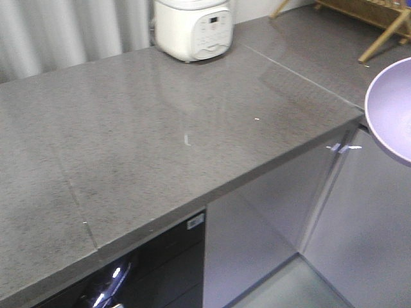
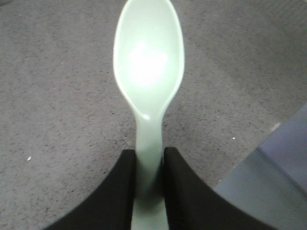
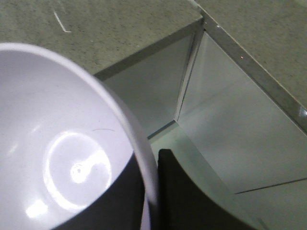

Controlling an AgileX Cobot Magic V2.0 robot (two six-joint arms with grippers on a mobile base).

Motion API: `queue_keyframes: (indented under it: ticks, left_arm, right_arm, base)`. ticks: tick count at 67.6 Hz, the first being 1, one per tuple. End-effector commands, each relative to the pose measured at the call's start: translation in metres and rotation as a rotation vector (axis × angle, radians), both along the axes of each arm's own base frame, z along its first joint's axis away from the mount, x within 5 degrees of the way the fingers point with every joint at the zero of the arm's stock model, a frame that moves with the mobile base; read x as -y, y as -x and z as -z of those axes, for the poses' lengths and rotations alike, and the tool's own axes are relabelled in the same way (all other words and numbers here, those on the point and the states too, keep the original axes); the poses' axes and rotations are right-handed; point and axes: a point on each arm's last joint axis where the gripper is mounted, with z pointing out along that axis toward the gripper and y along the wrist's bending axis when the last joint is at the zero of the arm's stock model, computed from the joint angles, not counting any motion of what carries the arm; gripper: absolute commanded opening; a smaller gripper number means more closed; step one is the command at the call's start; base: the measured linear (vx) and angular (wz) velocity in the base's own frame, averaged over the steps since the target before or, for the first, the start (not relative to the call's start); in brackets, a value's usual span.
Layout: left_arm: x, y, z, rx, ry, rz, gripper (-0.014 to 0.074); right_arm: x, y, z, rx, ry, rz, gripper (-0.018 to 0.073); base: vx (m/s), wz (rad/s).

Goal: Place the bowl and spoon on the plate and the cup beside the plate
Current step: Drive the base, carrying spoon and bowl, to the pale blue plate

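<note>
Above a speckled grey stone countertop [image 1: 128, 128]: pinches the thick handle of the pale mint-green spoon [image 2: 148, 62] between the two black fingers [image 2: 115, 191] of the left gripper [image 2: 149, 157], closed tight on it. Points the oval head away from the wrist, hollow side up. Shows grey counter under the spoon, with the counter's edge and a pale cabinet front at the lower right of the left wrist view.

Holds the lilac-purple bowl [image 3: 62, 143] by its rim in the right gripper [image 3: 146, 165], closed on the wall with one black finger [image 3: 182, 196] outside and a dark shape inside. Hangs the bowl off the counter, past its front edge, above the inner corner where grey cabinet doors [image 1: 359, 224] meet. Tilts it, inside turned toward the front camera, half cut off at that view's right edge.

Leaves a white rice cooker [image 1: 192, 25] standing at the back of the countertop, a wooden rack [image 1: 379, 25] at far right, and a dark appliance front [image 1: 154, 269] below the counter.
</note>
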Motion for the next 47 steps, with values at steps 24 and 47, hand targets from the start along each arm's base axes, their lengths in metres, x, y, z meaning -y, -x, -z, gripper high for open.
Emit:
queue_keyframes:
  ticks: [24,47]
  left_arm:
    - [-0.0003,0.0058,-0.0108,0.064,0.012,0.006,-0.0006]
    - [-0.0003,0.0058,-0.0108,0.064,0.012,0.006,-0.0006]
  right_arm:
    - [0.0011,0.0026,-0.0151,0.101,0.02,0.008,-0.0006]
    - [0.0011,0.0027,-0.015,0.099,0.02,0.008,-0.0006]
  base:
    - [-0.03,-0.46]
    - [0.0,-0.52]
